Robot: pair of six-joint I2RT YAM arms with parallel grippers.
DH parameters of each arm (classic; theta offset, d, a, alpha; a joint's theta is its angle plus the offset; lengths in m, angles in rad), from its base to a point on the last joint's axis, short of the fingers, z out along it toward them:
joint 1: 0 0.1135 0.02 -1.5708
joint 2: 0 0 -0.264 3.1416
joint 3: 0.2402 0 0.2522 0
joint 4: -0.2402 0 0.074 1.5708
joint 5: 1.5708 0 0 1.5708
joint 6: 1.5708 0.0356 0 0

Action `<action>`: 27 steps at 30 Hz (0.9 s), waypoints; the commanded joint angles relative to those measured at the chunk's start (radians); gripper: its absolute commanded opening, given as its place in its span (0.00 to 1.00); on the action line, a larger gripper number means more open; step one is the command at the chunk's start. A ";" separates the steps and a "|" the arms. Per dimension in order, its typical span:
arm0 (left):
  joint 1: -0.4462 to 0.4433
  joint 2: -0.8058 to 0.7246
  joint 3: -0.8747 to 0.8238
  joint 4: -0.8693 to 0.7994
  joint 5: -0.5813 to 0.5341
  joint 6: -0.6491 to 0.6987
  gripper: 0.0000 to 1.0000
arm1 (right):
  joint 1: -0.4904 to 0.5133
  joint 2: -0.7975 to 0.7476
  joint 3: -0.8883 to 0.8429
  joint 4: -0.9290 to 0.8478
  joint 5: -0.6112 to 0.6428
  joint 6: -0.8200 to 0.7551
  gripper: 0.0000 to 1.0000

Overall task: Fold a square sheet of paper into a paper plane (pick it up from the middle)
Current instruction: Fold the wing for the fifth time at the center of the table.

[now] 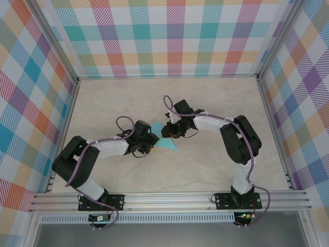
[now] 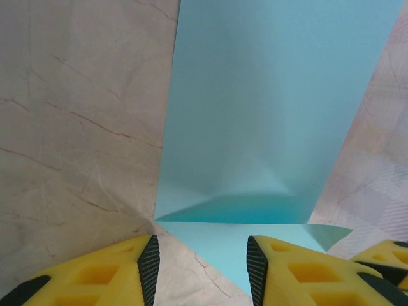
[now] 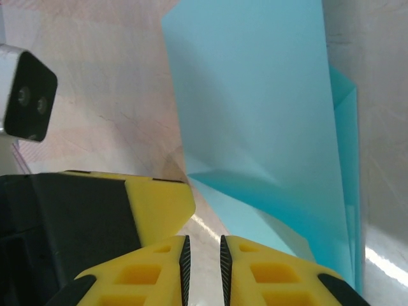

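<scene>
Our left gripper [image 2: 201, 261] stands half-wide, holding nothing; the thin, creased turquoise square sheet of paper [image 2: 268, 115] sits just ahead of it; our right gripper [image 3: 203, 261] is narrowed to an empty slit, paper ahead-right.

No writing, label, brand mark, number or sign can be read in any view. The sheet of paper [image 2: 268, 108] is plain turquoise on every face that shows. The walls [image 1: 175, 36] across the top of the overhead frame carry a coloured check pattern, not letters.
</scene>
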 commanded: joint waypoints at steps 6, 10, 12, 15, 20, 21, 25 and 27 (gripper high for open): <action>-0.007 0.006 0.023 0.018 0.011 0.020 0.43 | -0.001 0.075 0.065 -0.078 0.071 -0.050 0.22; -0.007 0.007 0.023 0.031 0.015 0.025 0.43 | -0.003 0.097 0.071 -0.082 0.097 -0.045 0.22; -0.007 0.009 0.022 0.035 0.018 0.028 0.43 | -0.006 0.108 0.074 -0.085 0.106 -0.036 0.22; -0.007 0.012 0.023 0.046 0.023 0.031 0.43 | -0.018 0.124 0.070 -0.084 0.102 -0.012 0.22; -0.007 0.020 0.020 0.075 0.034 0.035 0.43 | -0.052 0.129 0.039 -0.042 0.033 0.041 0.23; -0.007 0.023 0.019 0.083 0.036 0.034 0.42 | -0.058 0.129 0.035 -0.036 0.023 0.049 0.23; -0.007 0.032 0.020 0.098 0.040 0.034 0.43 | -0.081 0.129 0.016 -0.011 -0.024 0.076 0.23; -0.007 0.035 0.019 0.104 0.038 0.035 0.43 | -0.085 0.129 0.013 -0.007 -0.030 0.079 0.23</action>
